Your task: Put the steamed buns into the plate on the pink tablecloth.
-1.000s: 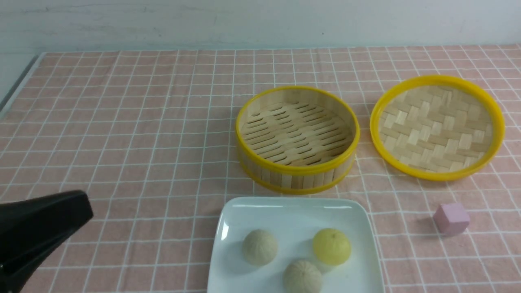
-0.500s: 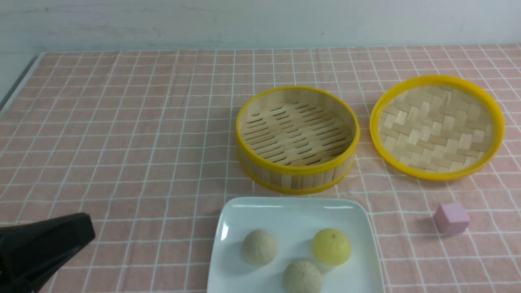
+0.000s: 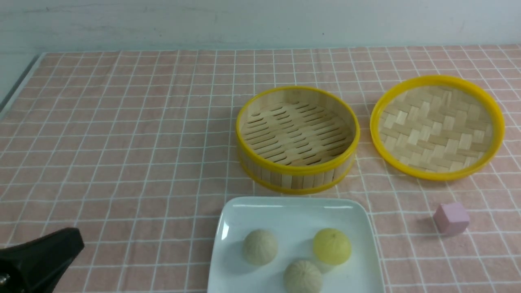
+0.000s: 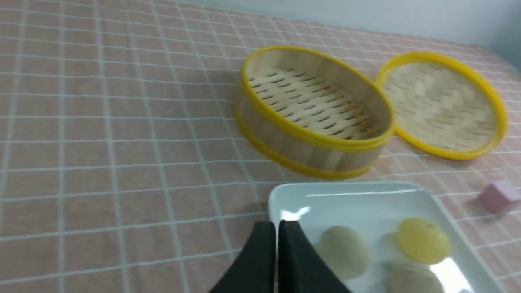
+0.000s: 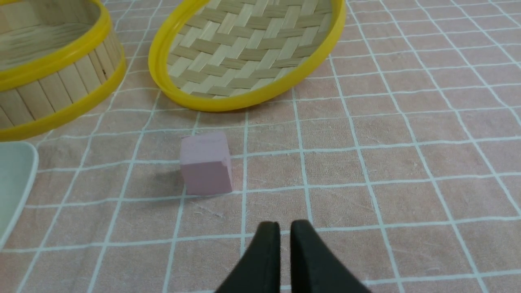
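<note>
Already the steamed buns (image 3: 300, 254) sit in the plate (image 3: 293, 211) at the pink tablecloth (image 3: 122, 142)'s near edge, and the empty, pinched-together left gripper (image 4: 277, 228), high up and off to the left, is clear of its rim

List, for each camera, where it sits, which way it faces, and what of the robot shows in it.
Front view: between the arms, looking forward over the plate and steamer basket; only the left gripper shows.
Left wrist view: on the left arm, facing the plate; shut left gripper shows.
Right wrist view: on the right arm, facing the pink cube; shut right gripper shows.
All three share basket and lid.
</note>
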Controlling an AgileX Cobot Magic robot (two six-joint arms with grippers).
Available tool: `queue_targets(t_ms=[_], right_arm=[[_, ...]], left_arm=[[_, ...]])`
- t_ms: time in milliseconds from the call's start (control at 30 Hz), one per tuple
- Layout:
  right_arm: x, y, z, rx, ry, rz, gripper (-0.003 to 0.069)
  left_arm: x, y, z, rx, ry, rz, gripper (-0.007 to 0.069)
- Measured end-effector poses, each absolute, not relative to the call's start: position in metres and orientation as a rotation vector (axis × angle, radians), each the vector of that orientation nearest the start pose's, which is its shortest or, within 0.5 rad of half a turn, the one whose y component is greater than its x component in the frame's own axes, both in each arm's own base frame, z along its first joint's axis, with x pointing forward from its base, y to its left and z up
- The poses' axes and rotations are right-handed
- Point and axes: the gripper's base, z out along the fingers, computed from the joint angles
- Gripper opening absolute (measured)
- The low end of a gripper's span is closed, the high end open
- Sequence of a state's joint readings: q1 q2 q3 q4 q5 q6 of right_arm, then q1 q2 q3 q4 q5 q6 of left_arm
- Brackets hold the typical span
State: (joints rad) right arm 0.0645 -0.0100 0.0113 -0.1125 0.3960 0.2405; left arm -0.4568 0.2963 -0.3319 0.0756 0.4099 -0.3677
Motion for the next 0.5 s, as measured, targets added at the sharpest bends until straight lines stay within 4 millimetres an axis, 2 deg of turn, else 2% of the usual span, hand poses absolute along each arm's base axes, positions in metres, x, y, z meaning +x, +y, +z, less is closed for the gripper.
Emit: queue_targets(t_ms=[67, 133, 233, 500], right_arm=[[0.052, -0.001, 0.175, 0.098, 1.877, 0.098, 0.0065], [0.052, -0.001, 0.175, 0.098, 1.877, 0.098, 0.0065], [0.052, -0.001, 0.175, 0.098, 1.877, 0.098, 0.0065], [0.052, -0.001, 0.175, 0.098, 1.877, 0.098, 0.0076]], left_arm=[[0.067, -0.021, 0.245, 0.032, 1.900, -0.386, 0.0042], [0.066, -0.016, 0.238, -0.007, 1.901, -0.336, 0.0043], [0.063, -0.006, 0.214, -0.116, 1.916, -0.214, 0.0044], [0.054, 0.002, 0.176, -0.127, 1.903, -0.068, 0.0051]])
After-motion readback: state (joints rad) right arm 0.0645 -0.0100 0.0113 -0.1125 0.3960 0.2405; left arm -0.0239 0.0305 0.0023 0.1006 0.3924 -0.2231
